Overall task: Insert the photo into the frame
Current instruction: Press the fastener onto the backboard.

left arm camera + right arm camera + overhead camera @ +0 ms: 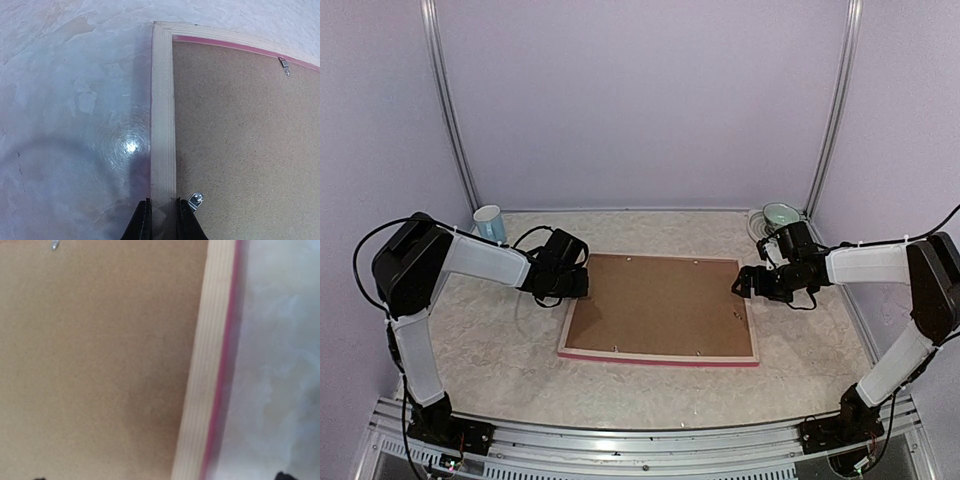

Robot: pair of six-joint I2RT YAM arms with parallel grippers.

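Observation:
The frame (660, 357) lies face down in the middle of the table, pale wood back up, pink showing along its near edge. A brown backing board (655, 305) fills it. The photo is hidden. My left gripper (575, 283) is at the frame's left rail (162, 125); in the left wrist view its black fingers (142, 222) press both sides of that rail, beside a small metal tab (196, 201). My right gripper (748, 282) stands wide open over the right rail (205, 390), only its fingertips (282, 476) showing at the bottom edge of the right wrist view.
A pale blue cup (490, 223) stands at the back left corner. A green bowl on stacked plates (778, 215) sits at the back right, just behind my right arm. Lilac walls close in the back and both sides.

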